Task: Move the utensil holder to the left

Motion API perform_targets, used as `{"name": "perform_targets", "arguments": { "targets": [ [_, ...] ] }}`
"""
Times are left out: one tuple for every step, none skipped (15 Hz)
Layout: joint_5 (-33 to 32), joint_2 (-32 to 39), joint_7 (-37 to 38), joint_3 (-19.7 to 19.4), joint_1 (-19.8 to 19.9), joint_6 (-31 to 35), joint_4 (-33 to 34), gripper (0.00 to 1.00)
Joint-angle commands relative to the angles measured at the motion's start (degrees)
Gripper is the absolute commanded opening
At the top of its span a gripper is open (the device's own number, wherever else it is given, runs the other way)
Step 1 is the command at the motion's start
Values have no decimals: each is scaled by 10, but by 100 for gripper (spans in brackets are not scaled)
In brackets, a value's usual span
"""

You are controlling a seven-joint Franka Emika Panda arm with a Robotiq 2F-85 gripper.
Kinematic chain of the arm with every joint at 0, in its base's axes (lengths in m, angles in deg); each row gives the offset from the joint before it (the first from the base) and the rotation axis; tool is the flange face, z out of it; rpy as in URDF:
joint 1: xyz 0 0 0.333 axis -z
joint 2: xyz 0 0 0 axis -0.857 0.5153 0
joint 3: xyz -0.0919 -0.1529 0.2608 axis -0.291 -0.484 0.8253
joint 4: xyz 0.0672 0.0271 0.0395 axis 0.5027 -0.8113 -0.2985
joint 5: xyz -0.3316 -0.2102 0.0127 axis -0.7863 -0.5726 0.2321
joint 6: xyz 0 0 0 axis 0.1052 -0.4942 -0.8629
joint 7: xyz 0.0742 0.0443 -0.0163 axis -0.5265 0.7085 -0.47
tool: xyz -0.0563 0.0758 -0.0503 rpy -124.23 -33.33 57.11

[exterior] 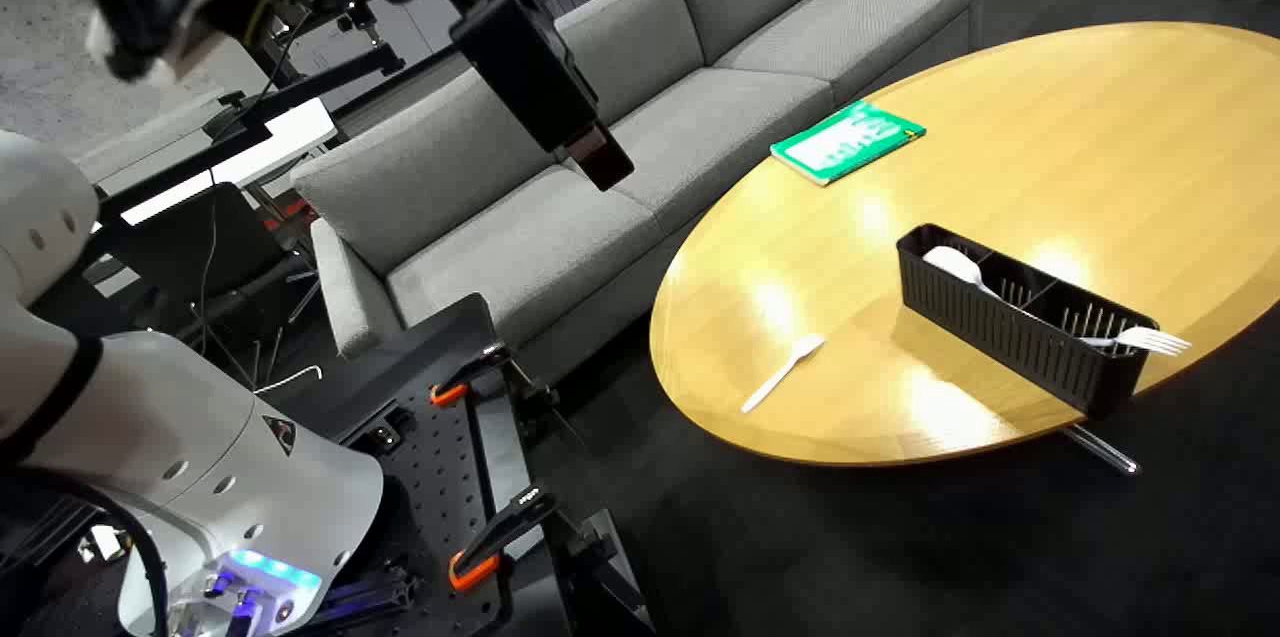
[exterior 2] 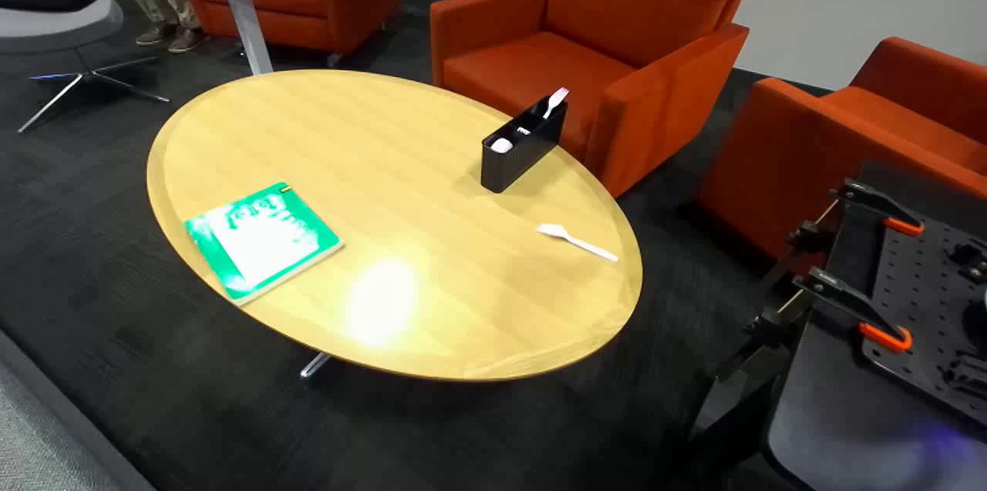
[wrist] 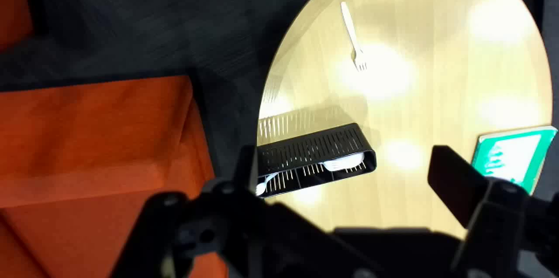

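The utensil holder is a black slotted rectangular caddy with white plastic utensils in it. It stands upright near the edge of the oval table in both exterior views [exterior: 1000, 327] [exterior 2: 503, 169]. A white fork sticks out over one end. In the wrist view the holder [wrist: 314, 149] lies below the gripper, its left end hidden behind the left finger. My gripper [wrist: 351, 177] is open and empty, with its fingers wide apart. In an exterior view the gripper [exterior: 598, 157] is high up, over the sofa side, well apart from the holder.
The wooden table [exterior: 1150, 147] also carries a green-and-white book [exterior 2: 262, 240] and a lone white fork [exterior 2: 578, 242]. An orange armchair [exterior 2: 540, 67] stands close behind the holder's end of the table. A grey sofa [exterior: 640, 147] runs along another side. Clamps [exterior: 500, 537] hold the robot's black base plate.
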Motion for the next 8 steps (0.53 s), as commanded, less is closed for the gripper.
{"name": "perform_targets", "arguments": {
  "targets": [
    [7,1,-5,9,8,-2,1,100],
    [7,1,-5,9,8,-2,1,100],
    [7,1,-5,9,8,-2,1,100],
    [7,1,-5,9,8,-2,1,100],
    [7,1,-5,9,8,-2,1,100],
    [7,1,-5,9,8,-2,1,100],
    [9,9,13,18,8,4,7,100],
    [20,23,34,26,4,-1,19,100]
  ]
}}
